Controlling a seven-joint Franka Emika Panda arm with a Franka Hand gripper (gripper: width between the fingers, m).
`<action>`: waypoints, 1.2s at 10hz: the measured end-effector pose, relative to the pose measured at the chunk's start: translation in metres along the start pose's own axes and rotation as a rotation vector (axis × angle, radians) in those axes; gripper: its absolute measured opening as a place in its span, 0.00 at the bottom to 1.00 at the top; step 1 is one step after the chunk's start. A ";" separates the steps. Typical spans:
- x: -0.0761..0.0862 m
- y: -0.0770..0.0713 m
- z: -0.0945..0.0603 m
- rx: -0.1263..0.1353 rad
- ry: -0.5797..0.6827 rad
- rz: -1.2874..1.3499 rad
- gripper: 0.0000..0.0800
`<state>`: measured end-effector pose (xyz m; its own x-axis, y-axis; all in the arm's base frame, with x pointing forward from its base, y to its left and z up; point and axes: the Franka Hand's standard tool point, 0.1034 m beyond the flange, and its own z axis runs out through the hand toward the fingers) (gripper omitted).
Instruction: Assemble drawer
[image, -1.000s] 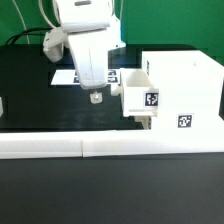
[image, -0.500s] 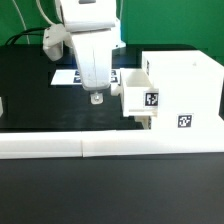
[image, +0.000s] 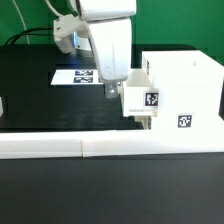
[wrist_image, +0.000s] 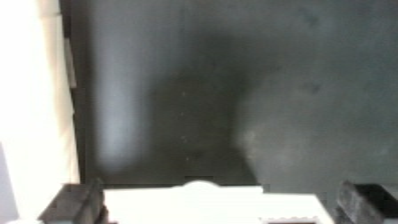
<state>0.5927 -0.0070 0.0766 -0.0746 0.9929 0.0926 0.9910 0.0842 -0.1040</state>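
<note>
My arm's wrist housing (image: 108, 45) is boxy and white, tapering to a small grey gripper (image: 112, 92); the wrist view shows two black fingertips (wrist_image: 71, 203).

The exterior view looks from the table's front edge, slightly above, across the low white wall (image: 110, 146) toward the far side, taking in arm, casing (image: 180, 90) and marker board (image: 78, 76). The wrist view looks straight down, close to the black table (wrist_image: 231, 90), past its own fingertips (wrist_image: 75, 203). Both share that table.
</note>
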 end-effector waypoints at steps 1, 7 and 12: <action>0.009 0.001 0.001 0.001 0.004 -0.002 0.81; 0.046 0.004 0.009 -0.008 0.008 0.054 0.81; 0.003 -0.025 0.010 0.006 -0.006 0.047 0.81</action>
<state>0.5666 -0.0057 0.0697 -0.0290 0.9962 0.0820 0.9927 0.0383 -0.1141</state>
